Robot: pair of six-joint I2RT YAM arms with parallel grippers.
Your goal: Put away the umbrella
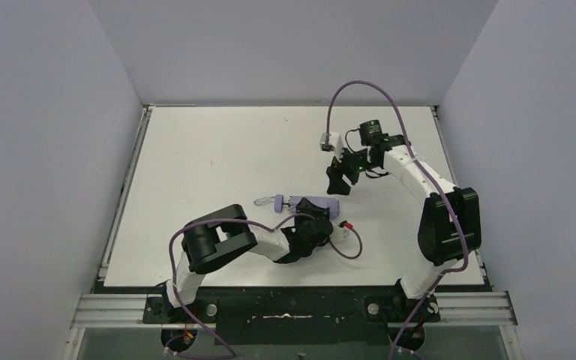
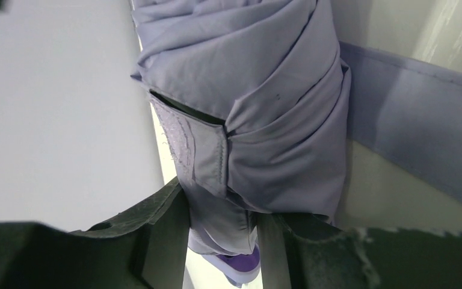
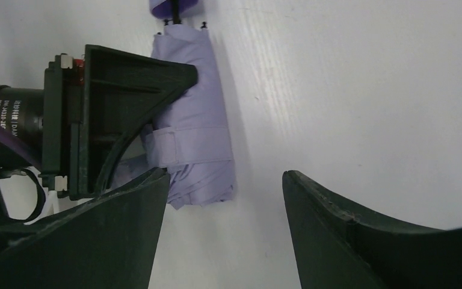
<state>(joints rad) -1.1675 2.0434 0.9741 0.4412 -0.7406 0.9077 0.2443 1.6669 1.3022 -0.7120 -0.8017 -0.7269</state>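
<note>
Currently: left gripper on the umbrella, right gripper standing off

We find the compact lavender folding umbrella [image 1: 311,204] lying flat on the white table [image 1: 217,142], a little near of its middle, folded into a bundle. Its long axis runs across the table, left to right, with the lavender plastic handle [image 1: 278,201] at the left end and the canopy tip at the right end.

The left gripper [image 1: 319,223] sits on the right-hand part of the bundle. In its wrist view lavender fabric passes between the dark fingers [image 2: 156,247], and we judge it clamped on the canopy.

The right gripper [image 1: 339,178] is apart from the umbrella, just beyond its tip end, fingers spread wide with nothing between them. From it, the bundle lies nearward and to the left, lengthwise away from it, tip end closest.

A lavender closure strap [image 3: 186,147] crosses the bundle. We cannot tell whether it is fastened.

Assessment: the left arm is the nearer and already engaged. Any move by the right arm would have to approach from the tip end, across the bundle's width.
</note>
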